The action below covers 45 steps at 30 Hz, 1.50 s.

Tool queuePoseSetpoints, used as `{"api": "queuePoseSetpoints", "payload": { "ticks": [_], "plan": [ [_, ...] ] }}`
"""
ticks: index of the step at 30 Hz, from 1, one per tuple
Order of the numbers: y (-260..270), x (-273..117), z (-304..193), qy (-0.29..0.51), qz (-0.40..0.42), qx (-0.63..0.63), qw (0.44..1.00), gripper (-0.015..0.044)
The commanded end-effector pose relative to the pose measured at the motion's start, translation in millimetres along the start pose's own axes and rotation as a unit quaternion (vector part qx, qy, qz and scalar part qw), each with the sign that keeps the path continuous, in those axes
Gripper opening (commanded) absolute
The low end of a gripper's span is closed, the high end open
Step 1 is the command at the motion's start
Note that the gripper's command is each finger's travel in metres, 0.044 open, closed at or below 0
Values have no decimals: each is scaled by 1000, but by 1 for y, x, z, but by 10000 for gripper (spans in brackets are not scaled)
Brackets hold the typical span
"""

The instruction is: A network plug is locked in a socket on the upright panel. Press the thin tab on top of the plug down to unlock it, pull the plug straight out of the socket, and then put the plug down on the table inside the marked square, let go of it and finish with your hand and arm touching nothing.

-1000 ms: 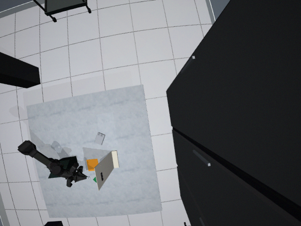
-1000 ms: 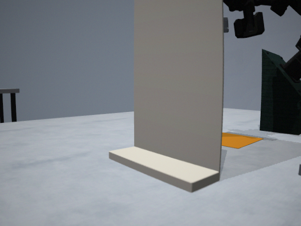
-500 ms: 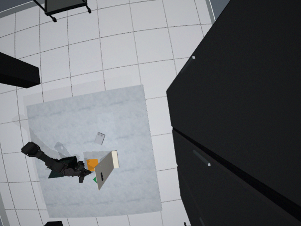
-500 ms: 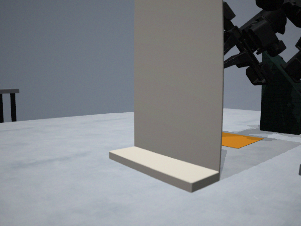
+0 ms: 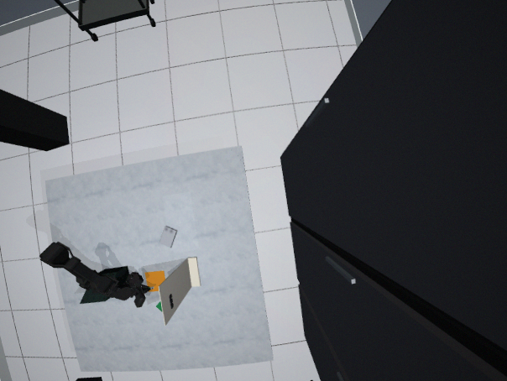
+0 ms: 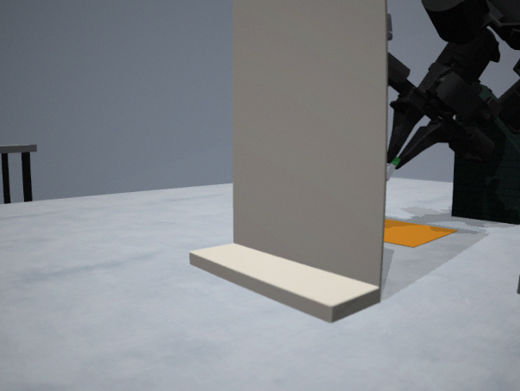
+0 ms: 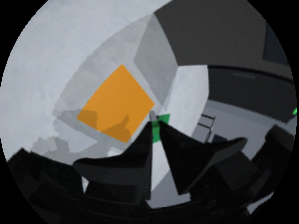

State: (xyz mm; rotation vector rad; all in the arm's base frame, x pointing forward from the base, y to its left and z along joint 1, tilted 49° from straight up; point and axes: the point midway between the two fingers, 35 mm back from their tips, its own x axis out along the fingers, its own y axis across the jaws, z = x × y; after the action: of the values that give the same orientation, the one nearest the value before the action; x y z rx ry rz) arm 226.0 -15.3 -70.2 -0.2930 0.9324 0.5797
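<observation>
Plug (image 5: 151,288) (image 6: 391,171) (image 7: 152,116) sat pinched in nearly closed gripper (image 5: 148,289) (image 6: 393,164) (image 7: 153,123), right of exterior frame. Long axis slanted down-left from fingertips, above table level; orange square (image 5: 155,278) (image 6: 411,234) (image 7: 117,105) lay lower in frame.

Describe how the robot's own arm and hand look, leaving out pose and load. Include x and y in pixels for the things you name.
The arm (image 5: 90,280) (image 6: 467,56) is black to dark grey all over, built from chunky, angular segments with some rounded, drum-like parts. The hand (image 5: 150,289) (image 6: 393,165) (image 7: 153,123) is just as dark, with two long fingers that are broad at the base and taper to narrow tips. I make out no cables or markings on either.
</observation>
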Motion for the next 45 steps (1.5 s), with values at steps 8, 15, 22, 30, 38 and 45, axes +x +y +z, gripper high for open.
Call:
{"api": "queuePoseSetpoints", "payload": {
  "ticks": [8,15,22,30,38,45],
  "plan": [
    [7,8,-1,1,6,0,1000,0],
    [10,14,-1,2,6,0,1000,0],
    [13,19,0,2,6,0,1000,0],
    [17,25,0,2,7,0,1000,0],
    [21,30,-1,2,7,0,1000,0],
    [25,34,-1,1,7,0,1000,0]
  ]
}}
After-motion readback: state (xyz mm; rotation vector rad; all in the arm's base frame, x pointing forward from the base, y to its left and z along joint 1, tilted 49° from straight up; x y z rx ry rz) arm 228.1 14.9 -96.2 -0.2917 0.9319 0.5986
